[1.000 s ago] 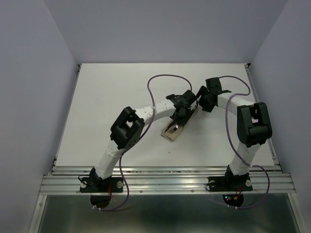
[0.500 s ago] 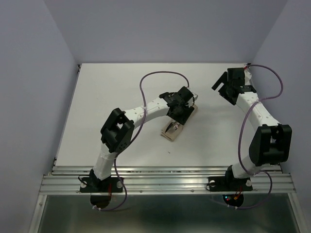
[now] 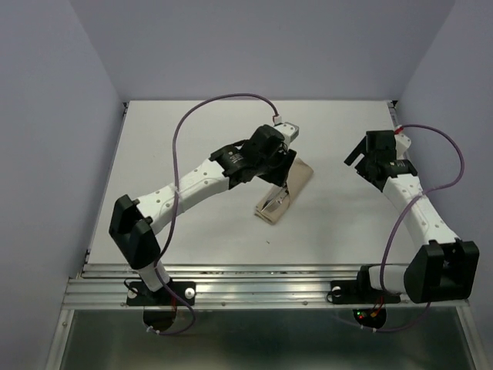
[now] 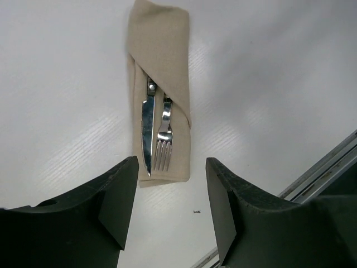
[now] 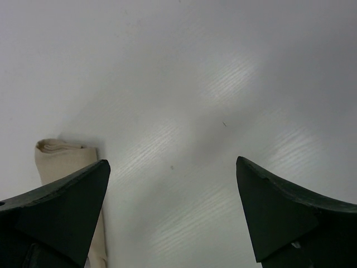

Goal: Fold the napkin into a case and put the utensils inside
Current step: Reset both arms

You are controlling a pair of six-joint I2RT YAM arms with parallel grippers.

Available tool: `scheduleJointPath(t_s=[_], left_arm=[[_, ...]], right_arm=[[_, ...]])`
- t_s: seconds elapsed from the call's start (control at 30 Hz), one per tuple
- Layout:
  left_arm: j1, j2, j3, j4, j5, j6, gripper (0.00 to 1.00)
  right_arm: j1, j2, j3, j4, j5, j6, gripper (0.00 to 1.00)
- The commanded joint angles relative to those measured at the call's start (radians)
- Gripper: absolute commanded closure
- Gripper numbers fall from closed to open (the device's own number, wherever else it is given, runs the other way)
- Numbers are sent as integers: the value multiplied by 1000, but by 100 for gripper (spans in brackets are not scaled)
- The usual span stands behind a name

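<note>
Near the middle of the white table lies the case, a narrow beige cloth pocket resting flat and set on a slant in the overhead view. One end points toward the back of the table and the other toward the arms' bases. A slanted fold crosses the case, and the handles of the knife and the fork are tucked under it. The two lie side by side, just beside each other, with the silver blade and the tines showing on the lower layer of cloth and stopping short of the case's near end. Above the case hangs the left gripper, clear of the cloth. Its jaws are spread apart with nothing between them, and the cutlery shows in the gap in the wrist view. Off to the right of the case, well apart from it, the right gripper is over bare table. Its jaws are also spread wide and hold nothing, and the case's far folded end shows beside one finger in its own view. A tiny dark speck sits on the table just past the case's near end.
</note>
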Motion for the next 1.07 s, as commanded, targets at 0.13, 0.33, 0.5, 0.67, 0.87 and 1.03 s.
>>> scheduleJointPath(t_s=[0.13, 0.33, 0.5, 0.67, 0.87, 1.03], left_arm=[[-10, -170, -148, 75, -65, -24, 38], [-8, -296, -251, 73, -172, -60, 36], [25, -440, -307, 78, -302, -72, 34], [166, -541, -340, 55, -361, -92, 33], [390, -566, -356, 29, -244, -139, 33], [461, -597, -374, 87, -191, -161, 33]], right_arm=[[1, -248, -137, -45, 30, 11, 0], [1, -398, -182, -68, 32, 1, 0], [1, -481, -223, -80, 29, -19, 0], [1, -527, -234, -92, 44, -26, 0], [1, -564, -235, -71, 49, -19, 0], [1, -555, -248, -62, 58, -14, 0]])
